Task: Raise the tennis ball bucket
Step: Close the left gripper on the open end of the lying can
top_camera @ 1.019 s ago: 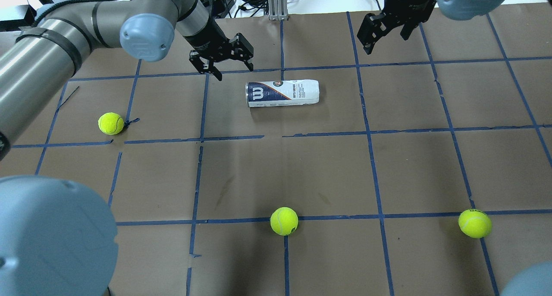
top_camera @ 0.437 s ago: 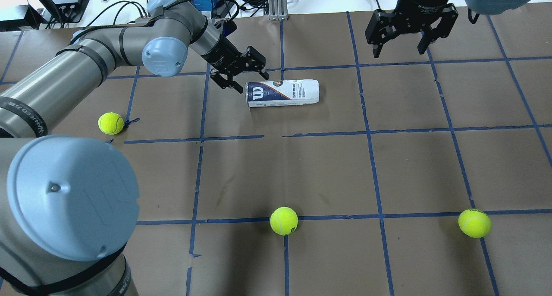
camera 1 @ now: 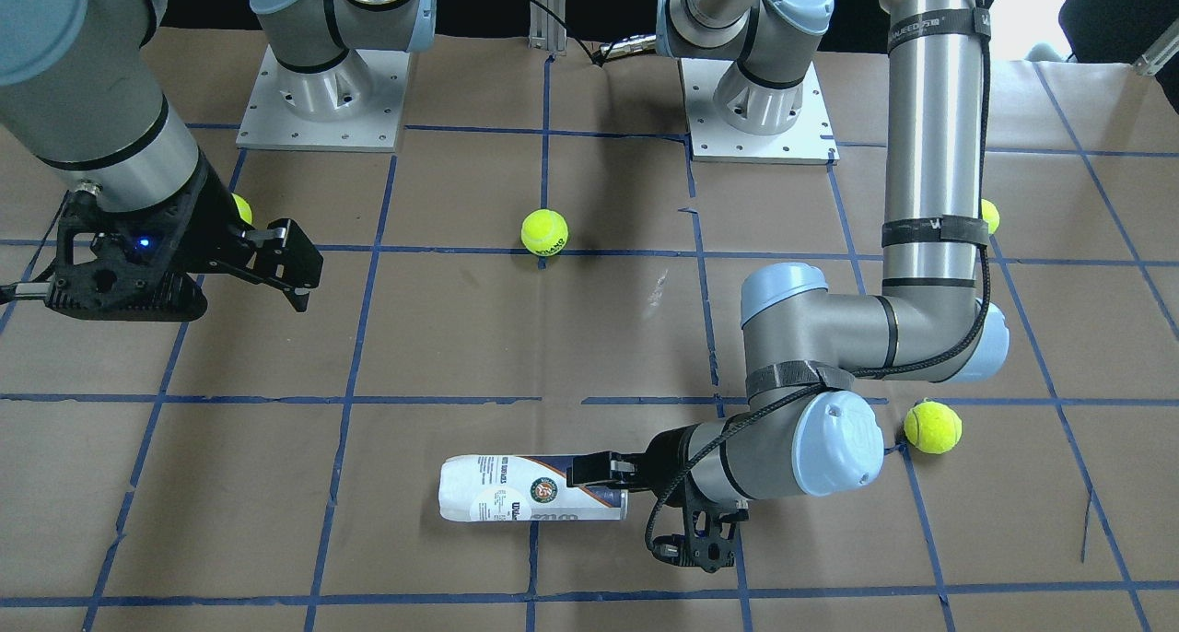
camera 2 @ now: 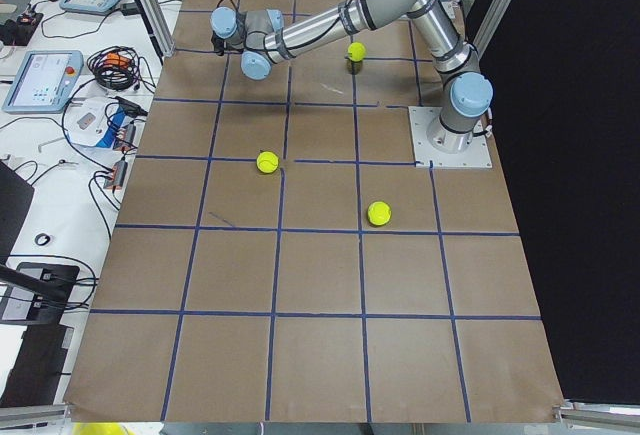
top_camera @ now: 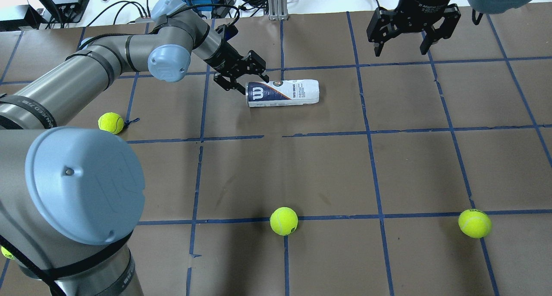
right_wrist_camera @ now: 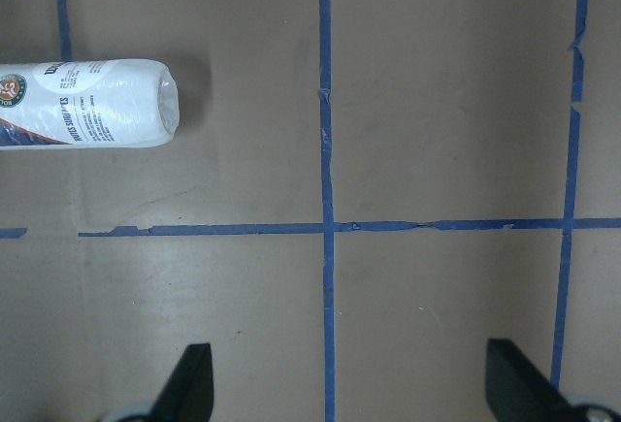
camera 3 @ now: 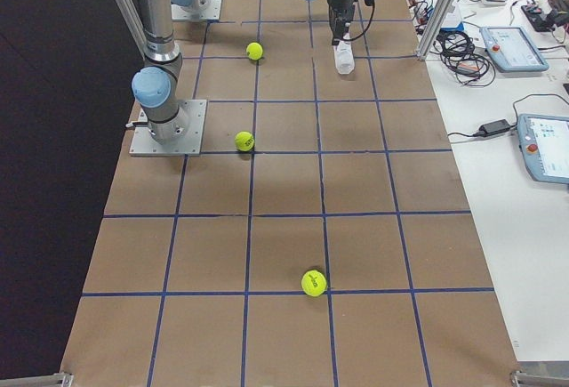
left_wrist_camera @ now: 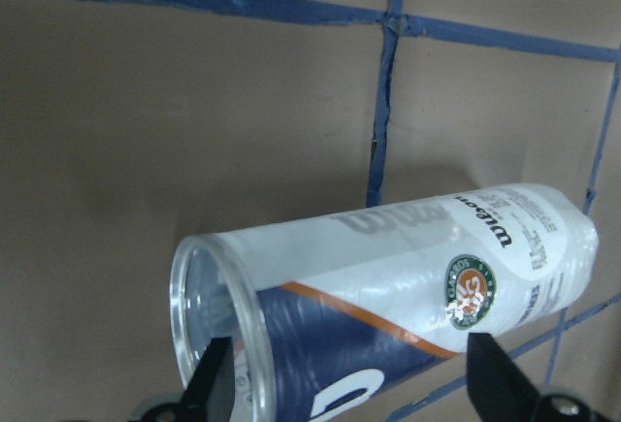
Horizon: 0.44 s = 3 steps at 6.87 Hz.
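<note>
The tennis ball bucket (top_camera: 282, 93) lies on its side on the brown table. It is a clear tube with a white and navy label and its open navy end points to the view's left. It also shows in the front view (camera 1: 516, 501), the left wrist view (left_wrist_camera: 408, 286) and the right wrist view (right_wrist_camera: 87, 102). My left gripper (top_camera: 253, 84) is open and low at the tube's open end. In the left wrist view its fingers (left_wrist_camera: 218, 383) stand on either side of that end. My right gripper (top_camera: 401, 50) is open and empty, high over the far right of the table, apart from the tube.
Four tennis balls lie on the table: one at the left (top_camera: 111, 123), one at the near left corner, one at the near middle (top_camera: 283, 221) and one at the near right (top_camera: 474, 223). Blue tape lines (top_camera: 366, 132) form a grid. Cables and boxes (top_camera: 64, 2) lie beyond the far edge.
My left gripper has come down toward the tube's left end. My right gripper has turned and shifted slightly right. The tube has not moved.
</note>
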### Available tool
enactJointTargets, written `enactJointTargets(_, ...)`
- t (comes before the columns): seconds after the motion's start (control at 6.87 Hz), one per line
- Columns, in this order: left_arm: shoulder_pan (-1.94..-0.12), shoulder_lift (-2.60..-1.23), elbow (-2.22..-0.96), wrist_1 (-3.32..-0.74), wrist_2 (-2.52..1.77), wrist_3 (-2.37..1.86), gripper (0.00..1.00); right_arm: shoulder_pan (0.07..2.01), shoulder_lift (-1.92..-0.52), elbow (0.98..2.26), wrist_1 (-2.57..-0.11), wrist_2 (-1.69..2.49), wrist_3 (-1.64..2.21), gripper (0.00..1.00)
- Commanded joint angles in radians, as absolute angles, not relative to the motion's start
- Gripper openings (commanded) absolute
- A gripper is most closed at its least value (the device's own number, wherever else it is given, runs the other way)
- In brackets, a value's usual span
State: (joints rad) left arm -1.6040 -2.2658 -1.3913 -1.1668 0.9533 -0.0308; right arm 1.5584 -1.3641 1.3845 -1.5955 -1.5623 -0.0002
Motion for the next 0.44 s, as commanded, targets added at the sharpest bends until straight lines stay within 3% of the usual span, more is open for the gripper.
enactJointTargets(0.0,-1.605,-2.255,-1.401,-1.138,0.888,-0.049,0.41,1.560,-1.365,1.385,-1.600,-1.562,0.014,1.00)
enactJointTargets(0.29,-1.605,-2.235,-1.404,-1.138,0.890,-0.081,0.02,1.560,-1.364,1.388,-1.601,-1.563,0.015,1.00)
